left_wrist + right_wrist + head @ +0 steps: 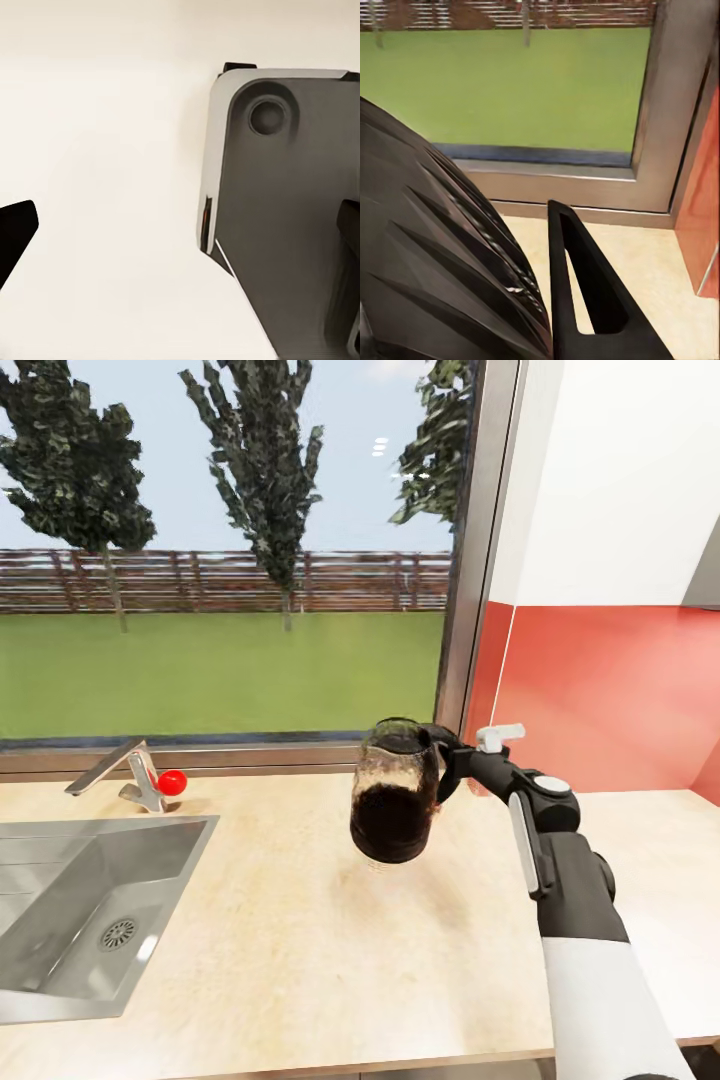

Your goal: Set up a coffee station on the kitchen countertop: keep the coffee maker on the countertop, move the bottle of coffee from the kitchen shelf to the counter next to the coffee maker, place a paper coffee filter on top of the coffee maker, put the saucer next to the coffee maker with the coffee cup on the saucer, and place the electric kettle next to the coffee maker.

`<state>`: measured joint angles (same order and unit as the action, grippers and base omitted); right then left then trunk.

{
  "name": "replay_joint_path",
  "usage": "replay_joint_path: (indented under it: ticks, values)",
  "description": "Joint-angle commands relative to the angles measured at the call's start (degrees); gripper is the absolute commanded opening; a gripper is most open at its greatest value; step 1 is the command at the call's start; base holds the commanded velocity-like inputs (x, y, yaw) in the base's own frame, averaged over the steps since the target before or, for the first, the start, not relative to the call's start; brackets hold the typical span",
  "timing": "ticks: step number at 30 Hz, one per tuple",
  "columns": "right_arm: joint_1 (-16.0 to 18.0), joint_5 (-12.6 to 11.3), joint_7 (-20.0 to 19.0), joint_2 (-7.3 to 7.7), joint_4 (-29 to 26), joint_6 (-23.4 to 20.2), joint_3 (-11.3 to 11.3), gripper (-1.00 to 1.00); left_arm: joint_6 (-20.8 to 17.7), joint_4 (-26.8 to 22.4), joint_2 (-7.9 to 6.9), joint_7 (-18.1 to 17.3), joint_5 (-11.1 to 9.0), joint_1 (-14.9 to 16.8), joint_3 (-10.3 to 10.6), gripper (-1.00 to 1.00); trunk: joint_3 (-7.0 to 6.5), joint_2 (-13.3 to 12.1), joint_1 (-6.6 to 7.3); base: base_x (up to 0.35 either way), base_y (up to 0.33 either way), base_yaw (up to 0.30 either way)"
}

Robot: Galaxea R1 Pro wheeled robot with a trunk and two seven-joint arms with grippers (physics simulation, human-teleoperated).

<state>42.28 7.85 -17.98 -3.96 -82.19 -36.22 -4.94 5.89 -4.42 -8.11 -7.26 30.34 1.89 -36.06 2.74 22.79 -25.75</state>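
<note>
In the head view the right arm is reaching forward over the tabletop, its fingers clenched on the black handle of the kettle. The kettle is hanging tilted just above the tabletop, dark in its lower part, a faint shadow lying beneath it. To its left the sink is sitting sunk into the tabletop with the tap behind it; open wood is stretching between sink edge and kettle, and more is running right toward the red wall. The window is closing off the back.

The right wrist view is giving the close detail: the kettle's ribbed dark side pressing beside one black finger, with the window frame and a strip of tabletop behind.

The left wrist view is showing a grey robot panel against a pale surface, and dark finger tips at the edges, set wide apart and grasping nothing.
</note>
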Motion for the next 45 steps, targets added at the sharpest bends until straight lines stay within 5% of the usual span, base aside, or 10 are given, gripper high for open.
replay_joint_path:
  ticks: [1, 9, 15, 30, 45]
  values:
    - [0.1, 0.5, 0.3, -0.2, -1.3, -1.6, 0.5, -1.0, 0.2, 0.0, 0.0, -0.2, 0.5, 0.0, -0.4, 1.0, 0.14, 0.1, -0.04, 0.0, 0.0, 0.0]
    - [0.1, 0.4, 1.7, -0.87, -3.2, -5.8, 1.7, -1.0, -0.5, 0.0, 0.19, -0.2, 0.5, -0.7, -0.1, 1.0, 0.14, 0.1, -0.04, 0.0, 0.0, 0.0]
    - [0.0, 0.4, 1.7, -0.93, -3.4, -5.9, 4.7, -1.0, -0.6, 0.0, 0.15, -0.1, 0.5, -1.6, -0.3, 1.0, 0.14, 0.1, -0.04, 0.0, 0.0, 0.0]
    - [0.0, 0.4, 1.7, -1.05, -3.3, -5.9, 5.0, -1.0, -0.4, -1.0, 0.49, 0.0, 0.3, -1.0, -0.8, 1.0, 0.13, 0.1, -0.04, -0.136, 0.046, 0.004]
    - [0.0, 0.5, 1.7, -1.05, -3.4, -5.9, 5.0, -1.0, -0.4, -1.0, 0.72, 0.1, 0.2, -1.1, -0.9, 1.0, -0.41, 0.1, -0.04, -0.221, 0.218, 0.207]
